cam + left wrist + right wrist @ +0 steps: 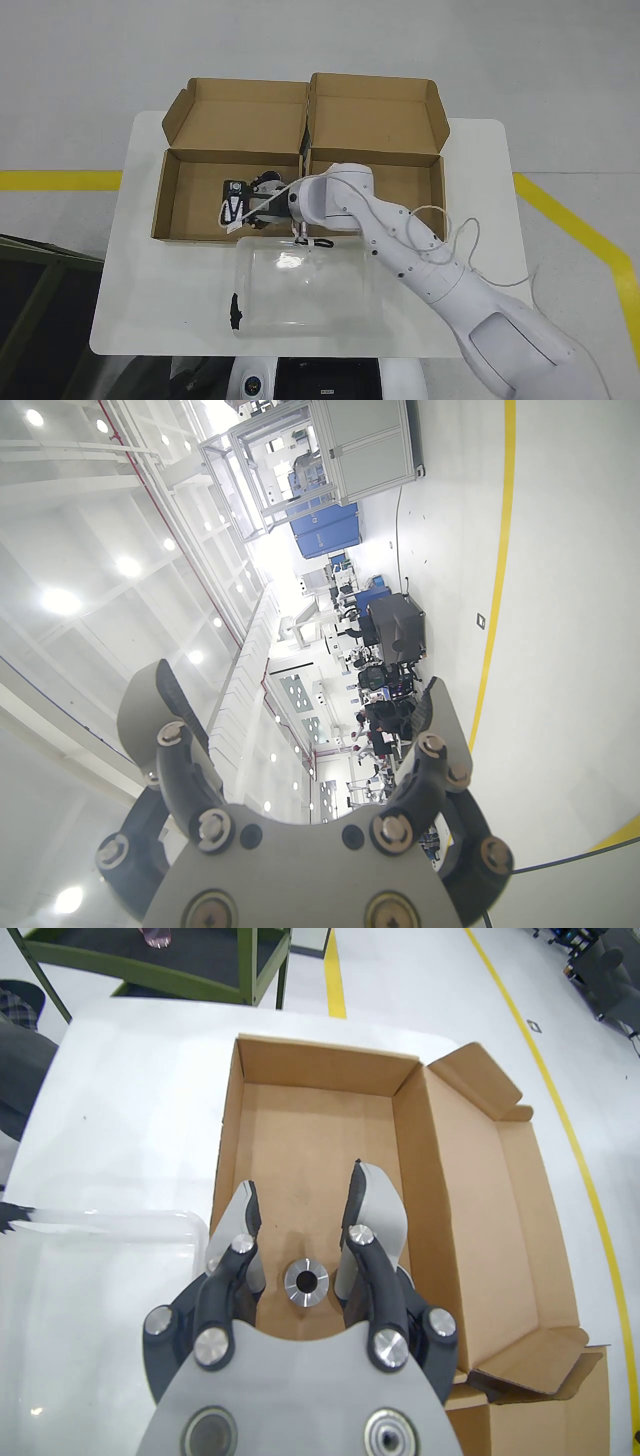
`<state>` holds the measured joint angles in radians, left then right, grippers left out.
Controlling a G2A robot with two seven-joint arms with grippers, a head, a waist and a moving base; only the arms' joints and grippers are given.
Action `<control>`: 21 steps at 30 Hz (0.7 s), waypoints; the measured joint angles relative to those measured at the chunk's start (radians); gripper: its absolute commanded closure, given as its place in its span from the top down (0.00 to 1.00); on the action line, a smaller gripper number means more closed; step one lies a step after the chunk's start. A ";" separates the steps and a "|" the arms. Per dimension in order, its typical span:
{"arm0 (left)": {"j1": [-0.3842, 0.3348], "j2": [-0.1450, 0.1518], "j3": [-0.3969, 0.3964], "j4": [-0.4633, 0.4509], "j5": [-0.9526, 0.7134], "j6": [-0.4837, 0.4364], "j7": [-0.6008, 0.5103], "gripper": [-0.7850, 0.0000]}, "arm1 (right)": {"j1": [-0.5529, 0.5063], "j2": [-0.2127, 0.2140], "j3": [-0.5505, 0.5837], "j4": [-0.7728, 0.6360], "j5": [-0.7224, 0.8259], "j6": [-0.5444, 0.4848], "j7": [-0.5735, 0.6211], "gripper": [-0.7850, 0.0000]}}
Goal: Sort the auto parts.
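A small silver metal ring (pixel 306 1283) with a dark bore lies on the floor of the left cardboard box (pixel 320 1063). My right gripper (pixel 305 1183) hangs open well above that floor, the ring seen between its fingers near their base, untouched. In the top view the right gripper (pixel 245 200) is above the left box (pixel 165 195), reaching over it from its near right corner. My left gripper (pixel 300 680) is open and holds nothing, pointing about level out across the hall.
A second open cardboard box (pixel 425 185) stands against the first on its right. A clear plastic bin (pixel 300 290) sits on the white table (pixel 140 300) in front of the boxes. A green rack (pixel 40 290) stands off the table's left edge.
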<state>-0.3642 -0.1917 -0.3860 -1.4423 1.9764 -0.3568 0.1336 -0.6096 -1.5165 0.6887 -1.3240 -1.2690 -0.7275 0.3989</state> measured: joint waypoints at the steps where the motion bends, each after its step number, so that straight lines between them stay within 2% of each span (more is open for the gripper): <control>1: 0.000 0.000 0.000 0.000 0.000 0.000 0.000 1.00 | -0.015 0.006 0.016 -0.023 0.002 -0.003 -0.002 0.44; 11: 0.000 0.000 0.000 0.000 0.000 0.000 0.000 1.00 | -0.235 0.084 0.220 -0.289 0.008 -0.045 -0.009 0.45; 21: 0.000 0.000 0.000 0.000 0.000 0.000 0.000 1.00 | -0.430 0.146 0.440 -0.448 -0.013 -0.085 -0.024 0.46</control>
<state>-0.3642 -0.1916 -0.3860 -1.4423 1.9764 -0.3568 0.1336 -1.0396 -1.3705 1.1287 -1.7722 -1.2818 -0.8123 0.3753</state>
